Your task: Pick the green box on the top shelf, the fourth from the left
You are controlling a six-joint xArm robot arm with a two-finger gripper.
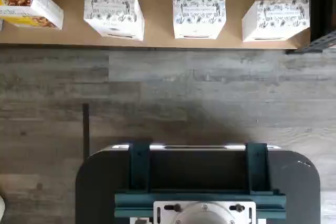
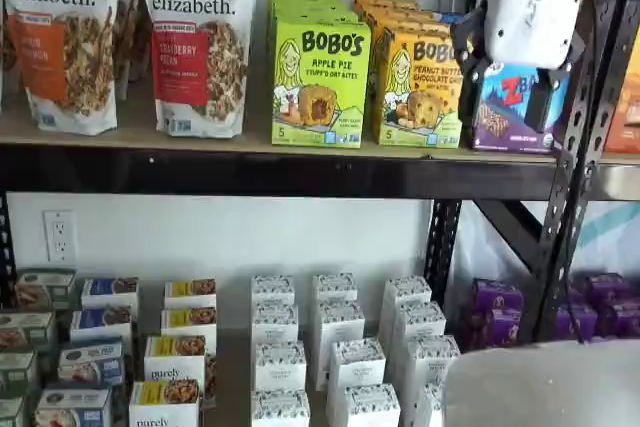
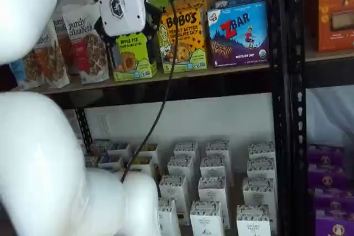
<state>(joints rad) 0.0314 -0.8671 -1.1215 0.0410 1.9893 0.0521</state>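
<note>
The green box [image 2: 320,82] stands upright on the top shelf [image 2: 250,154], between a granola bag and a yellow-orange Bobo's box. In a shelf view my gripper [image 3: 127,37] hangs in front of the green box [image 3: 134,54] and covers its upper part. Its white body sits above and a black finger shows on each side. From the other camera my gripper [image 2: 505,97] appears further right, in front of the blue-purple box. There a gap shows between its two black fingers [image 2: 468,52], and it is open with nothing in it. The wrist view does not show the green box.
Purely Elizabeth granola bags [image 2: 200,42] stand left of the green box; the yellow-orange Bobo's box [image 2: 420,87] and a ZBar box [image 3: 238,34] stand to its right. A black perforated upright [image 2: 580,147] rises at the right. White patterned boxes [image 1: 199,17] fill the lower level. My white arm [image 3: 33,153] fills the foreground.
</note>
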